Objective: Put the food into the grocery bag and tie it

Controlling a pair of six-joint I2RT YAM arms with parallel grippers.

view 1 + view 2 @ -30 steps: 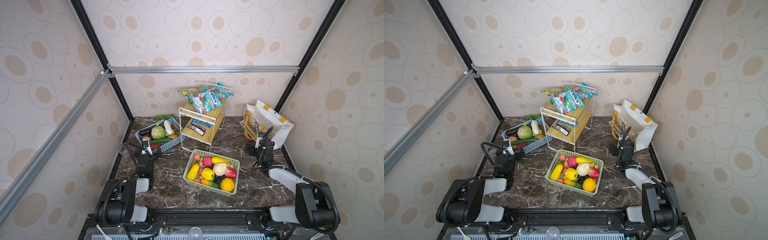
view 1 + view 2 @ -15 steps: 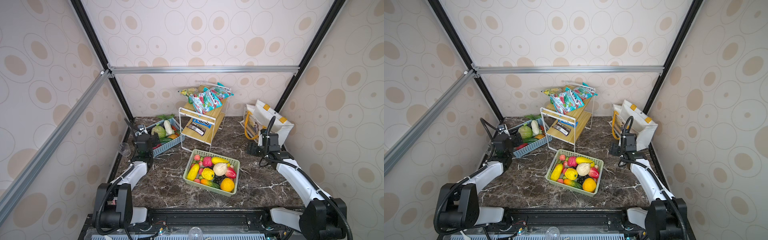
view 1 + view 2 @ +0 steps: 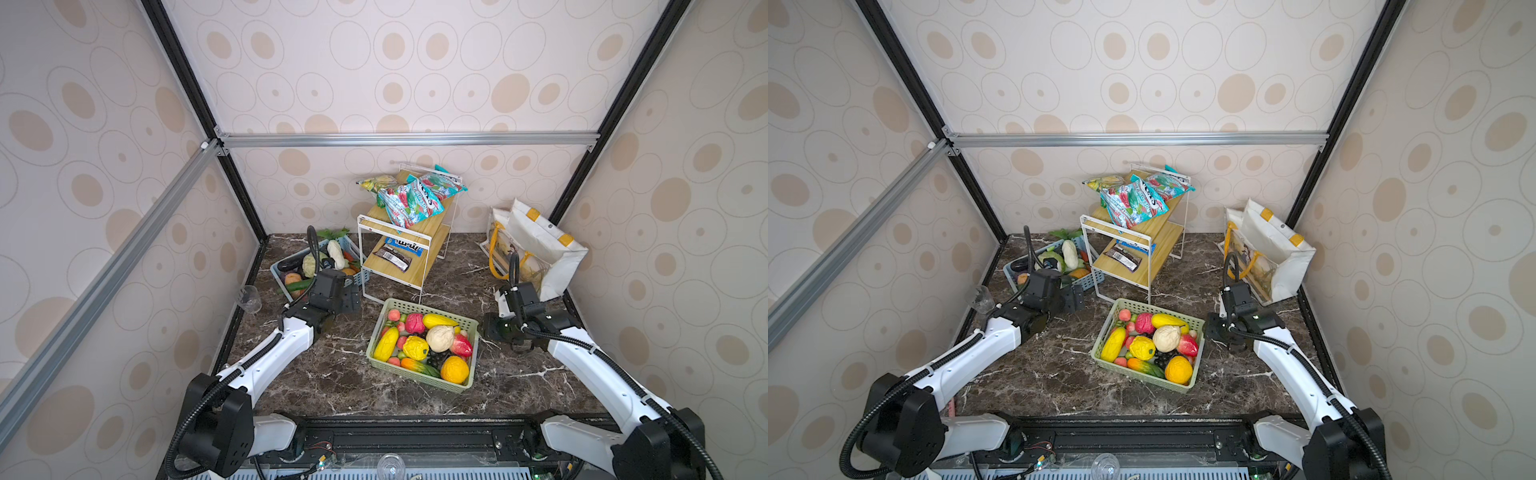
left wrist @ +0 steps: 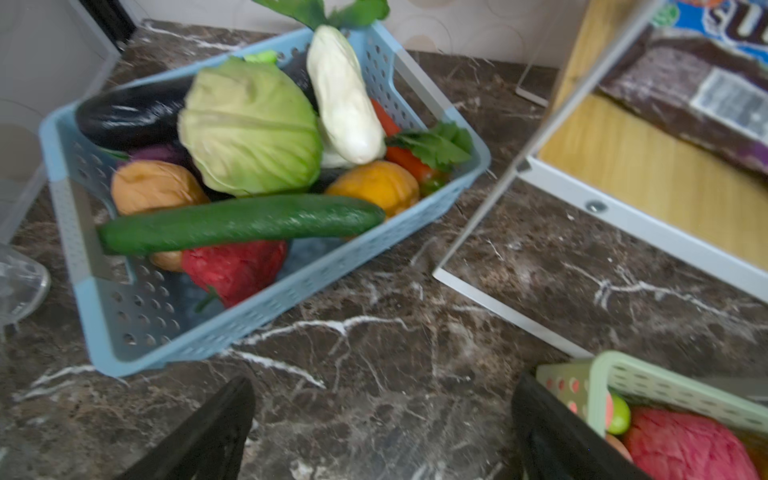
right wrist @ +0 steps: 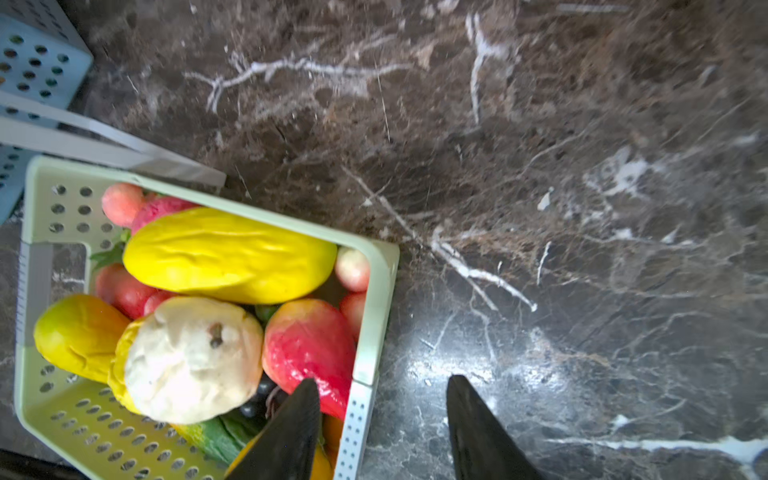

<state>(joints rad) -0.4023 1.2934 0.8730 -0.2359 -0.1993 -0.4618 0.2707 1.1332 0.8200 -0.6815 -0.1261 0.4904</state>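
Observation:
The food lies in two baskets: a white bulb point(image 3: 439, 338), an orange point(image 3: 454, 369) and other fruit in the green basket point(image 3: 415, 376), and a cucumber point(image 4: 241, 222) and cabbage point(image 4: 249, 124) in the blue basket point(image 4: 232, 328). The white grocery bag point(image 3: 540, 249) with yellow handles stands at the back right, also in a top view point(image 3: 1275, 245). My left gripper point(image 3: 351, 297) hangs open over bare marble between the baskets point(image 4: 383, 380). My right gripper point(image 3: 488, 328) is open astride the green basket's right wall point(image 5: 374, 316). One of its fingers is over a red fruit point(image 5: 307, 345), the other outside, with nothing held point(image 5: 383, 378).
A white wire rack with wooden shelves point(image 3: 415, 245) stands behind the green basket, with snack bags point(image 3: 409, 199) on top and candy bars below. A clear plastic cup point(image 3: 248, 298) sits at the left table edge. Patterned walls close in on three sides.
Both arms have unfolded from the front. The left gripper swung past the blue basket toward the middle. The right gripper came from near the bag to the green basket's right wall, and its jaws narrowed.

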